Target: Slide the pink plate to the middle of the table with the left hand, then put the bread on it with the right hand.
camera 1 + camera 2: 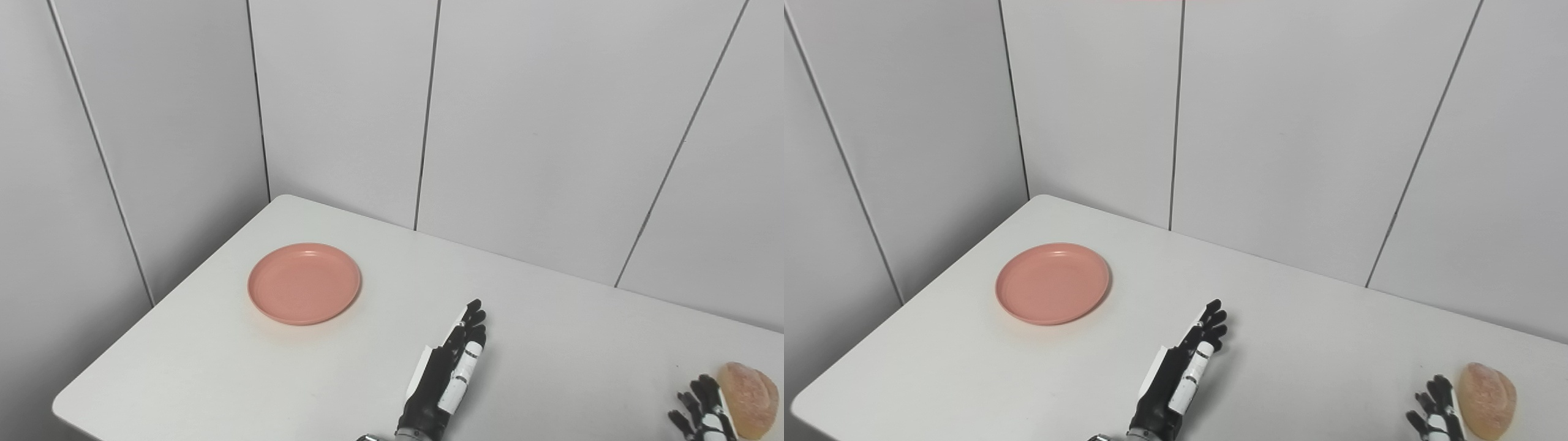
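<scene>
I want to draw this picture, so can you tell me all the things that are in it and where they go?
table: one, white, fills the lower part of the picture
plate: one, pink, empty, on the table's left part
bread: one, light brown, at the table's right edge
wall panels: several, pale grey with dark seams, behind the table
left hand: one, black and white, fingers straight, near the table's middle, apart from the plate
right hand: one, black and white, fingers apart, just beside the bread, at the bottom right

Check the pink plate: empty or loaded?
Empty. The pink plate shows only its bare inner surface; the bread sits far right on the table, beside the right robot hand.
</scene>
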Robot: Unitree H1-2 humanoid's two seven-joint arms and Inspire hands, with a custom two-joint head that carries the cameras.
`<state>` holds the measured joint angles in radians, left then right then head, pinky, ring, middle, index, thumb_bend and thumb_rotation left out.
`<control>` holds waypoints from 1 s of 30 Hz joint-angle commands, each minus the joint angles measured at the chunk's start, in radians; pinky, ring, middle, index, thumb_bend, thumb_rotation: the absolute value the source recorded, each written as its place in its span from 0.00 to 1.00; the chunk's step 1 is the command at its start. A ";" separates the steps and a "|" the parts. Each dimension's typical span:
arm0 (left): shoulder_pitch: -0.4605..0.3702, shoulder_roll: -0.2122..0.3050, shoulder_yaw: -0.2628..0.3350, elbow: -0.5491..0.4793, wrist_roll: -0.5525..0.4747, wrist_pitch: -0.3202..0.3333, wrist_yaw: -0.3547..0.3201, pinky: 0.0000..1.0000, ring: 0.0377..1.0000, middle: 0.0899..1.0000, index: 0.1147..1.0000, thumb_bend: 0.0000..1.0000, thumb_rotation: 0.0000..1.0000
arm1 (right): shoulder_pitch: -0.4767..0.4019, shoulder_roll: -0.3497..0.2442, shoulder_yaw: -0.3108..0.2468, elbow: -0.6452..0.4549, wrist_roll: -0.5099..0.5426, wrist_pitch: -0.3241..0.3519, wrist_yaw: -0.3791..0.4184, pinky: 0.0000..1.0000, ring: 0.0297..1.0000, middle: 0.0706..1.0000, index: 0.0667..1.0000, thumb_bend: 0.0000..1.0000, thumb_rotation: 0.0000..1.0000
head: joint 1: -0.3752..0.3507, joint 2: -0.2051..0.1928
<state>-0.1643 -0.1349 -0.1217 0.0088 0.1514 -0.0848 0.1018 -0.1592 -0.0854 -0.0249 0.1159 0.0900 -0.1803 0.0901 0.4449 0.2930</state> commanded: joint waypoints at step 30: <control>-0.185 0.171 0.164 -0.144 -0.086 0.106 -0.042 0.91 0.89 0.92 0.91 0.48 1.00 | 0.021 0.012 0.001 0.060 0.012 -0.019 0.012 0.95 0.98 1.00 0.99 0.28 1.00 | 0.012 0.005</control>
<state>-0.3030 0.0257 0.0335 -0.1228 0.0789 0.0563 0.0646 -0.1715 -0.0835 -0.0246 0.1297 0.0969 -0.1803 0.1001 0.4571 0.2976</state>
